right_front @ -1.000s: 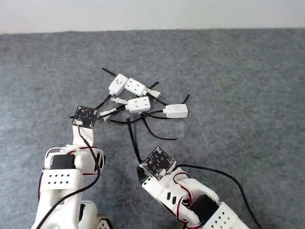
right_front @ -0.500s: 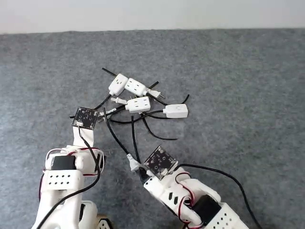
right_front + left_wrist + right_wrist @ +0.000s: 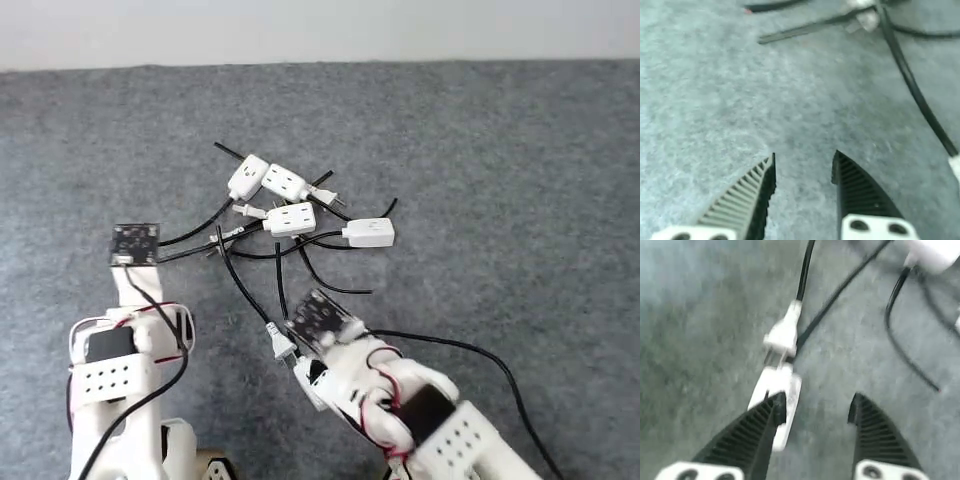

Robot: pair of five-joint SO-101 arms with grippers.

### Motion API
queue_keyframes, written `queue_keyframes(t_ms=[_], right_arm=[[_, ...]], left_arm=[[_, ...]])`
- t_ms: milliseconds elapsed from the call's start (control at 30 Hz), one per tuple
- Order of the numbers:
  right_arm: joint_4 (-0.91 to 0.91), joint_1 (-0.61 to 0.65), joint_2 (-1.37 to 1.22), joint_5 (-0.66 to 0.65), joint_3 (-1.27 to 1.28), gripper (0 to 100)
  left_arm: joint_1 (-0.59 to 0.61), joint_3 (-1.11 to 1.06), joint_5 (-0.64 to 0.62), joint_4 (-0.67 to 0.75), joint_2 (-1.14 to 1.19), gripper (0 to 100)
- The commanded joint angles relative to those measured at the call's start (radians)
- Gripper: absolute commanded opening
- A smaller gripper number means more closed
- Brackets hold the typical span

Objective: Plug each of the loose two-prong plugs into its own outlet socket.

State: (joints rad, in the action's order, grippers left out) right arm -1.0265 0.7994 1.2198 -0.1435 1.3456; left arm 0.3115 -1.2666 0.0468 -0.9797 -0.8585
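Several white outlet sockets and loose two-prong plugs lie tangled with black cords at the table's middle. One white plug on a black cord lies apart, close to the right arm. Its prongs point at a white socket piece; whether they are seated I cannot tell. My right gripper hangs open over the carpet, one finger right beside that socket piece. My left gripper is open above bare carpet, short of a plug and a black cord.
Grey carpet covers the table up to a pale wall at the back. Black cords loop out of the cluster toward the right arm. The right arm's own cable trails off to the right.
A white plug on its black cord has been let go by the right gripper and now lies beside the right arm. The left arm has swung left, away from the cluster. The right wrist has turned.
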Motion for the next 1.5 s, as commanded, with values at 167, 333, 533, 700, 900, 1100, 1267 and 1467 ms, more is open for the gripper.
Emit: queue_keyframes(t_ms=[167, 333, 533, 700, 900, 1100, 1267, 1467], right_arm=[[0.093, 0.058, -0.437, 0.084, -0.206, 21.5], [0.151, 0.058, -0.53, 0.118, -0.215, 21.6], [0.166, 0.113, -0.593, 0.118, -0.227, 26.8], [0.168, 0.194, -0.631, 0.163, -0.269, 26.7], [0.168, 0.214, -0.644, 0.166, -0.269, 26.7], [0.197, 0.119, -0.644, 0.16, -0.262, 11.6], [0.213, 0.007, -0.644, 0.092, -0.264, 1.2], [0.208, -0.117, -0.636, 0.095, -0.267, 1.9]], left_arm=[[0.132, 0.231, -0.083, 0.077, 0.324, 17], [0.163, 0.41, -0.083, 0.071, 0.609, 17], [0.18, 0.467, -0.084, 0.048, 0.669, 17], [0.18, 0.467, -0.084, 0.048, 0.669, 17], [0.18, 0.467, -0.084, 0.049, 0.671, 17], [0.18, 0.467, -0.084, 0.049, 0.671, 17], [0.18, 0.467, -0.084, 0.049, 0.672, 17], [0.18, 0.467, -0.084, 0.049, 0.672, 17]])
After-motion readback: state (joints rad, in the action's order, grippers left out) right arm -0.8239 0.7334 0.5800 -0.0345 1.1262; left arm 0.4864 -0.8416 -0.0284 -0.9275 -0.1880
